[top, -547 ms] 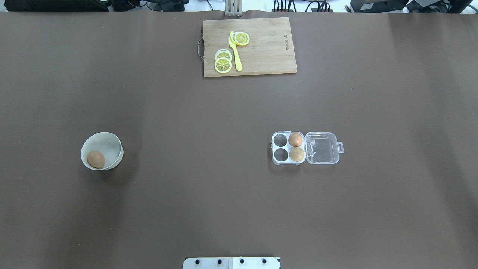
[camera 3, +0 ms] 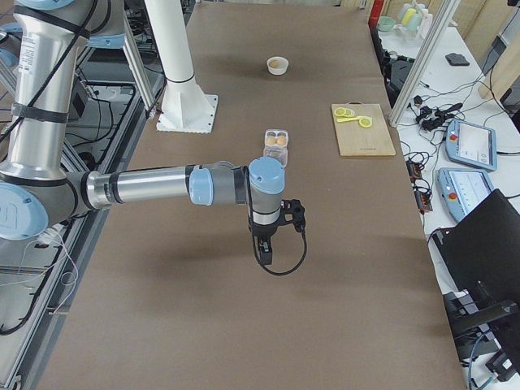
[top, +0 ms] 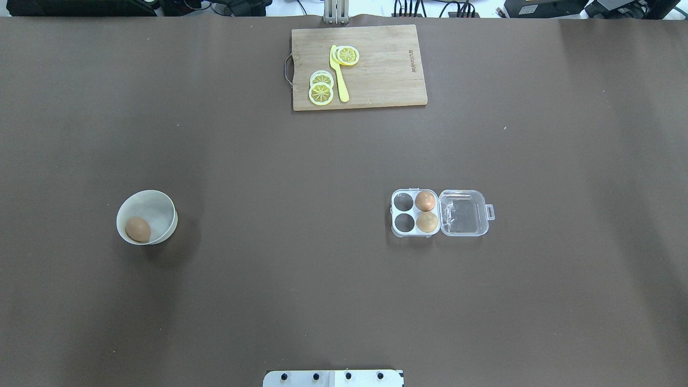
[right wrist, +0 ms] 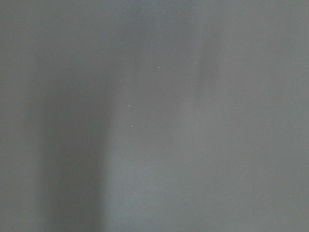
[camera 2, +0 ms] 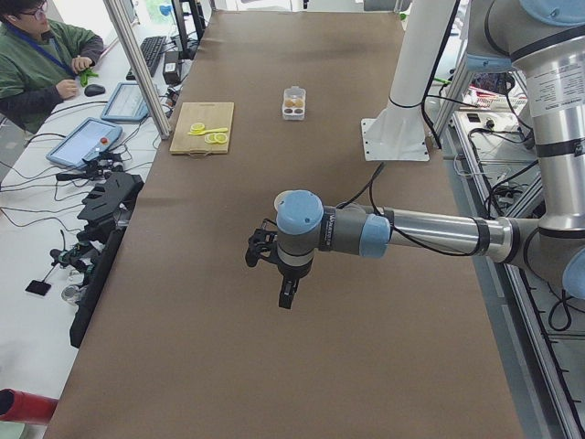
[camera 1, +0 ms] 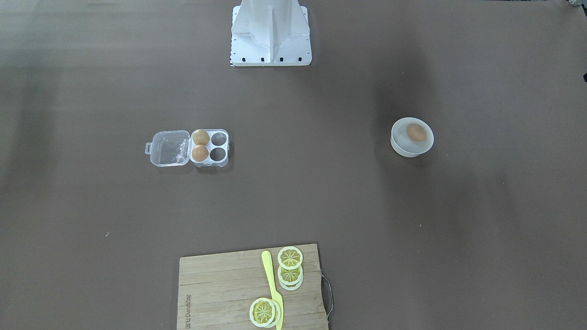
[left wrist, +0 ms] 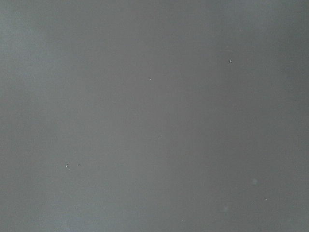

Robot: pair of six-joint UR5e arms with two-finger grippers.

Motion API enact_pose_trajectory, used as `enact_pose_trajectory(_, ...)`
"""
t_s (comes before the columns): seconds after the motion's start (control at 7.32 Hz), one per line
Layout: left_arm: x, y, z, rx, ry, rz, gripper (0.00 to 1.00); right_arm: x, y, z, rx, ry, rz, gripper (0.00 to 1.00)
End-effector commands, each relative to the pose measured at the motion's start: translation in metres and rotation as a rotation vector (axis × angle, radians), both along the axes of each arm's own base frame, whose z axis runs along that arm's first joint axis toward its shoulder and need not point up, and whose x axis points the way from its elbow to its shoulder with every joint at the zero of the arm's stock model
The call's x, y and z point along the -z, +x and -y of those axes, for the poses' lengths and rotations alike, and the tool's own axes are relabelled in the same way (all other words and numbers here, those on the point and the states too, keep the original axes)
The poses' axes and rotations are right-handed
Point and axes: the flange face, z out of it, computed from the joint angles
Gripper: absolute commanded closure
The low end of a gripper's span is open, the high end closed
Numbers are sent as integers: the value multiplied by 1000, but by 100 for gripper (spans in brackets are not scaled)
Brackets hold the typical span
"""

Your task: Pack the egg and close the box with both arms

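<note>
The clear box (top: 413,235) lies open right of the table's middle, its lid (top: 465,212) folded flat to the right. Two eggs (top: 425,201) (top: 427,222) fill the cups next to the lid; the two left cups are empty. A third egg (top: 138,229) lies in a white bowl (top: 156,196) at the left. The box (camera 1: 220,158) and the bowl's egg (camera 1: 416,132) also show in the front view. My left gripper (camera 2: 286,297) and right gripper (camera 3: 264,256) show only in the side views, hanging over bare table at the ends. I cannot tell whether they are open or shut.
A wooden cutting board (top: 387,70) with lemon slices (top: 321,92) and a yellow knife (top: 338,75) lies at the far middle edge. The white pedestal (camera 1: 270,32) stands at the robot's side. An operator (camera 2: 41,55) sits beside the table. Both wrist views show only brown table surface.
</note>
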Motion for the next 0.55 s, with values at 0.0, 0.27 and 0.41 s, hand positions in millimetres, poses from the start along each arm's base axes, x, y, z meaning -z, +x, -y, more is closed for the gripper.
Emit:
enact_pose_trajectory(0.0,4,0,2,-1,9,1,1,2,0,1,1,6,0,0)
enact_pose_trajectory(0.27,11,1,10,3,22,-1,1,11,0,5,-2,27,0,0)
enact_pose_trajectory(0.41,17,1,17,4,36,-2,1,28,-1,13,-10,60,-1,0)
